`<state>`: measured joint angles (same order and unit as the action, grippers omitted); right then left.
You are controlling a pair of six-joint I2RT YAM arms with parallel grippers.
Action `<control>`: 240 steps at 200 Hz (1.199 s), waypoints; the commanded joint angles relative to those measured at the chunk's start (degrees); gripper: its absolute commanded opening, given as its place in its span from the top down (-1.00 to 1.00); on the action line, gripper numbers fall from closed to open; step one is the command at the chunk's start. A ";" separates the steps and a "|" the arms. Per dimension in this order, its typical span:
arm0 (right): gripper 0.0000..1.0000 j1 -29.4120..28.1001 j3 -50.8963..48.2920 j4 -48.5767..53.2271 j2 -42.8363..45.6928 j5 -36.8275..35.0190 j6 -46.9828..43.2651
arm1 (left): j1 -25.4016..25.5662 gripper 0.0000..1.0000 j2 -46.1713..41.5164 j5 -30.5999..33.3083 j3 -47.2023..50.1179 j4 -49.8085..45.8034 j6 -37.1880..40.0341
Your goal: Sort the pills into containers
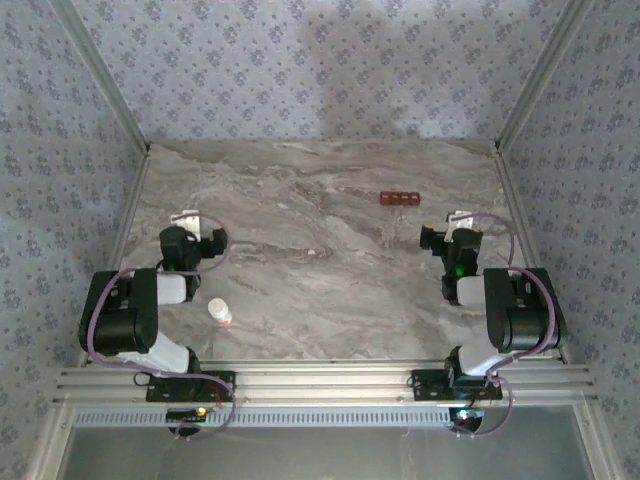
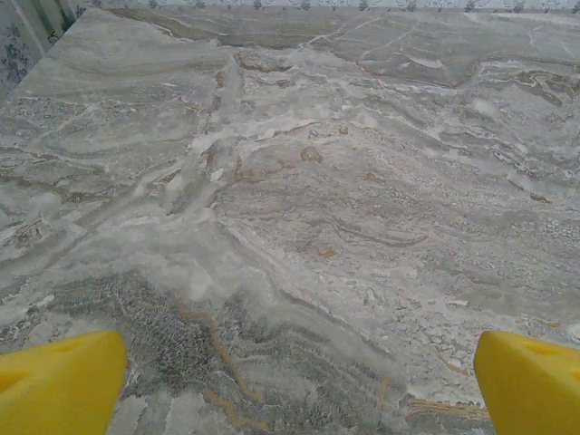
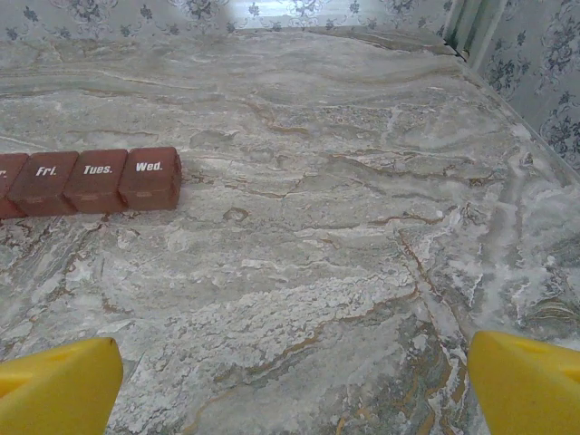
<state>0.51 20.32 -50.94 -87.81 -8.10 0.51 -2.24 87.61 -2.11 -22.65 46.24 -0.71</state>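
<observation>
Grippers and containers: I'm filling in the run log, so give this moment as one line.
left gripper: open, empty | right gripper: open, empty | containers: shut, right of centre | bottle: by left arm

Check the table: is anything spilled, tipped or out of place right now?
No spill or damage shows. One oddity: the red-brown pill organizer has lids reading Fri., Tues., Wed. side by side, out of weekday order. Its visible lids are shut. The white bottle sits near the left arm, far from it.

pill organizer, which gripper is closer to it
Right. The right gripper sits just right of the pill organizer and slightly closer to the near edge; the left gripper is far off to its left.
</observation>
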 commanded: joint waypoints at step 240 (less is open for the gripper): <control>-0.99 1.90 8.06 28.80 18.77 -3.52 9.48 | 0.93 -0.96 -12.40 3.07 -7.12 -17.84 -1.53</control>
<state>0.69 22.46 -36.75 -73.80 -11.53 2.13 -1.50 78.30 -0.75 -27.09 34.02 -0.71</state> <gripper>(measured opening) 0.995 0.980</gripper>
